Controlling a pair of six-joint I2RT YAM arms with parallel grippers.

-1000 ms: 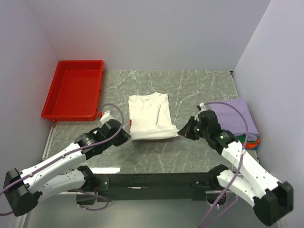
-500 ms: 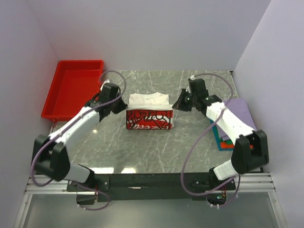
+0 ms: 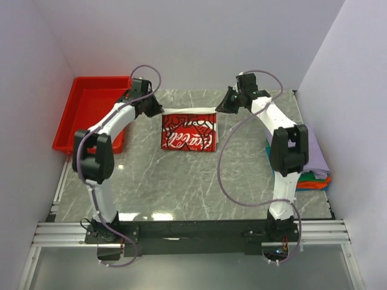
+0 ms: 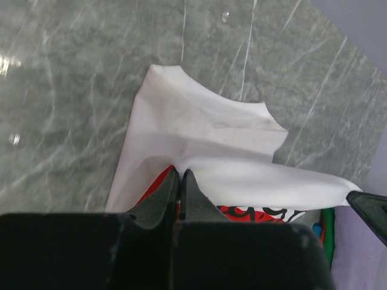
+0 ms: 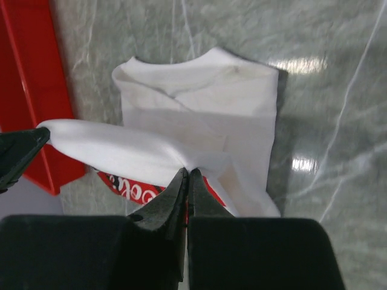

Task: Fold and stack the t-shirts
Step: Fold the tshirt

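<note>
While both arms reached toward the far wall, the left gripper (image 3: 158,110) was pinched tight on one end of the white t-shirt (image 3: 188,134)'s raised edge. The right gripper (image 3: 221,109) was clamped on the other end, and the white hem was drawn into a taut line between them. From that line the cloth fell toward 6 o'clock, showing the red print with its white script.

In each wrist view the fingers (image 4: 164,194) met with no gap, a fold of white fabric caught at their tips, and the shirt's lower layer lay flat on the marble table (image 3: 181,187). The shirt sat at about 12 o'clock from the table's centre.

The red tray (image 3: 84,118) lay at 10 o'clock. The stack of folded shirts (image 3: 317,158) rested at 3 to 4 o'clock, well apart from the white one. Lavender was on top, with teal, green and orange edges showing beneath.
</note>
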